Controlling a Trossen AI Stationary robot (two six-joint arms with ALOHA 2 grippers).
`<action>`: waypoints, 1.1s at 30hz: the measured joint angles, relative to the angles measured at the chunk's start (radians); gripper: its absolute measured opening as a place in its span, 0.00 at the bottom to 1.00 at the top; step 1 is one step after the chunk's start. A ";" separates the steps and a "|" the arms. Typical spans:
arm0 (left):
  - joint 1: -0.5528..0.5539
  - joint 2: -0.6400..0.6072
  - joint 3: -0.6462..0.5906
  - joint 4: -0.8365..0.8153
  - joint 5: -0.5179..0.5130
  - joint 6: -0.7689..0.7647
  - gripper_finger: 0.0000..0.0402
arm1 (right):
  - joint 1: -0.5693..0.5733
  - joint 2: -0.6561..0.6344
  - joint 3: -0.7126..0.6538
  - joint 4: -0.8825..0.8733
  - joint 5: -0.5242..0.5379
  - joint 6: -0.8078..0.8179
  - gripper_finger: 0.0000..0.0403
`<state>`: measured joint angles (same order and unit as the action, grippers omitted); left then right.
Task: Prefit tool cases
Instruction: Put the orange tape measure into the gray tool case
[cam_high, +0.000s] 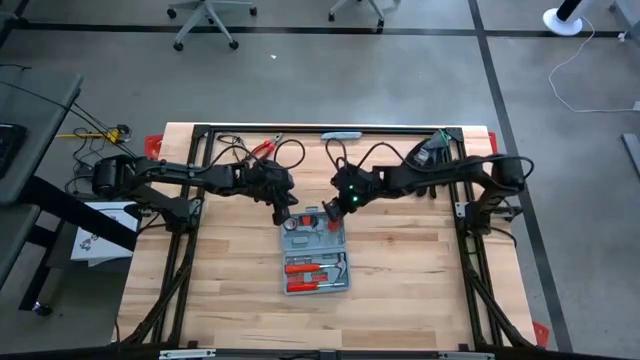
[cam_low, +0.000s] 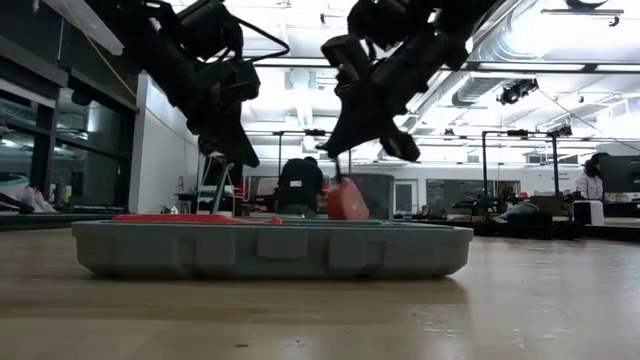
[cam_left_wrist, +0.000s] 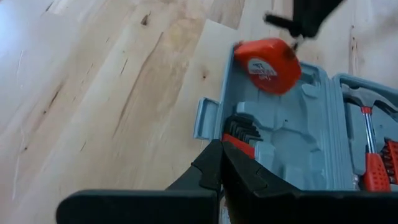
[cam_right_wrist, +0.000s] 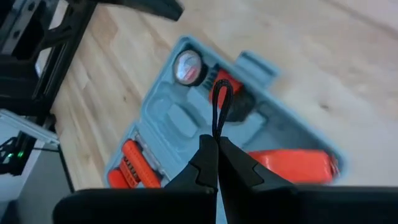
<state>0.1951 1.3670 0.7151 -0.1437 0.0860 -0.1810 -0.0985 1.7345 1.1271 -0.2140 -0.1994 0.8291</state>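
The grey-blue tool case (cam_high: 315, 250) lies open and flat on the wooden table, with red-handled tools and black hex keys (cam_left_wrist: 242, 130) in its moulded slots. My right gripper (cam_high: 333, 207) hangs over the case's far end, shut on the black strap of a red tape measure (cam_left_wrist: 267, 65), which dangles low over the case (cam_low: 270, 248). My left gripper (cam_high: 283, 213) is shut and holds nothing. It hovers above the case's far left corner, next to the handle tab (cam_left_wrist: 205, 118). My right gripper pinches the tape measure's thin black strap loop (cam_right_wrist: 221, 102) between its two shut fingers, slanting down from the table's far right. The tape measure (cam_low: 347, 200) hangs below the fingers on the strap, just over the case's far half. I cannot tell whether it touches the case.
Red-handled pliers (cam_high: 265, 148) and a grey-blue bar (cam_high: 342, 134) lie near the table's far edge, and a dark object (cam_high: 430, 152) sits at the far right. Black frame rails (cam_high: 200, 200) run along both sides. Bare wood surrounds the case.
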 joint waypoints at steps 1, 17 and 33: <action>0.000 0.000 0.000 -0.005 0.002 0.000 0.00 | 0.003 0.011 0.000 0.016 -0.004 0.003 0.00; 0.003 -0.029 0.005 -0.045 0.050 -0.006 0.00 | 0.047 0.043 0.000 0.033 0.025 0.008 0.00; 0.054 -0.283 0.040 0.021 0.050 -0.023 0.00 | 0.015 0.013 0.000 0.016 0.007 -0.028 0.00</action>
<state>0.2489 1.0840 0.7547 -0.1225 0.1359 -0.2045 -0.0838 1.7479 1.1271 -0.1976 -0.1922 0.8016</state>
